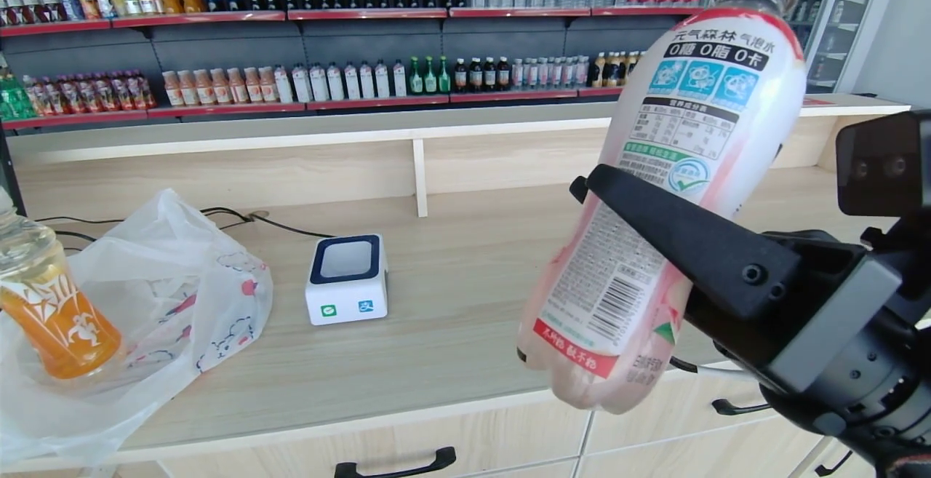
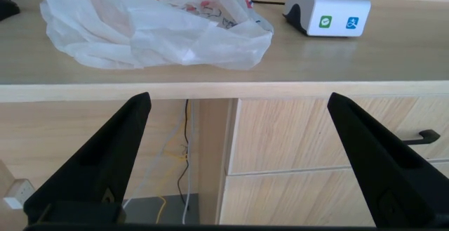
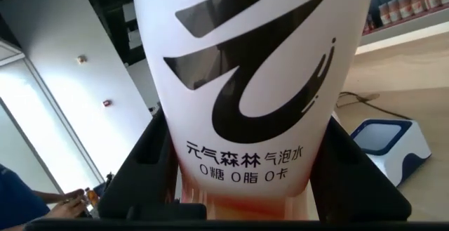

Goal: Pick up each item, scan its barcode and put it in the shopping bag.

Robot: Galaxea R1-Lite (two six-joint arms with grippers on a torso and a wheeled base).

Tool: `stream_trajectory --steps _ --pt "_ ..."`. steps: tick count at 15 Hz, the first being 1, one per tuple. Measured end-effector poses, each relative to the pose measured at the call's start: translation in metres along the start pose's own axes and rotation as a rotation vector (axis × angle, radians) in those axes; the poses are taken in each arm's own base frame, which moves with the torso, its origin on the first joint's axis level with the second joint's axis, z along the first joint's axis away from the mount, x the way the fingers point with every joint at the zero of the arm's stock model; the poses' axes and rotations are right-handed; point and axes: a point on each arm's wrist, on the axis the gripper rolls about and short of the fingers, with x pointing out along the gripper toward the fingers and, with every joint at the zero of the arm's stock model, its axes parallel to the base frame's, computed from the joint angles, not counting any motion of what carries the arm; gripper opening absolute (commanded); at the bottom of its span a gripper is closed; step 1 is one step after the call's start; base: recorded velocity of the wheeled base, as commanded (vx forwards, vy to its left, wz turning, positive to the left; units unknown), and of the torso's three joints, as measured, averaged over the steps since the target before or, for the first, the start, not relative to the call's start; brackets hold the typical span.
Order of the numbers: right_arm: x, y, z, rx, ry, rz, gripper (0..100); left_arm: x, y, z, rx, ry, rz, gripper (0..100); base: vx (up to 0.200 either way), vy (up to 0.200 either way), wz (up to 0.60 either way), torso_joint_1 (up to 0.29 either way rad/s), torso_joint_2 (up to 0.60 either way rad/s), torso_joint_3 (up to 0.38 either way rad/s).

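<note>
Your right hand (image 1: 627, 196) is clamped on the pink bottle (image 1: 698, 100), held tilted above the table (image 1: 465, 318). The head view shows you its barcode (image 1: 618, 305); the right wrist view shows the opposite face. Left of that hand the scanner (image 1: 348, 279) sits on the table. Beyond it lies the shopping bag (image 1: 182, 274), with an orange drink bottle (image 1: 54, 303) inside. Your left hand (image 2: 238, 101), fingers apart, hangs below the table edge, facing the bag.

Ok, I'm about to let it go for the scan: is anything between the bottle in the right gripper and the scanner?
Nothing visible. The bottle, clamped in the right gripper, is up in the air; only bare counter lies between it and the scanner.
</note>
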Motion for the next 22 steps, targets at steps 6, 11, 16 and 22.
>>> stream_trajectory --steps 6,11,16,22 --pt "-0.01 -0.013 -0.006 -0.14 0.036 -0.06 0 0.0 0.0 0.0 0.0 0.0 0.001 100 0.0 0.0 0.0 0.0 0.0 0.0" --pt "-0.02 -0.045 -0.001 -0.284 0.048 -0.198 0 0.0 0.0 0.0 -0.002 0.0 0.0 100 0.0 0.0 0.0 0.0 0.0 0.0" --pt "-0.027 -0.074 0.006 -0.543 0.071 -0.329 0 0.0 0.0 0.0 0.0 0.001 0.001 100 0.0 0.0 0.0 0.0 0.0 0.0" --pt "-0.068 -0.092 -0.001 -0.705 0.142 -0.681 0 0.0 0.0 0.0 0.0 0.003 0.0 100 0.0 0.0 0.0 0.0 0.0 0.0"
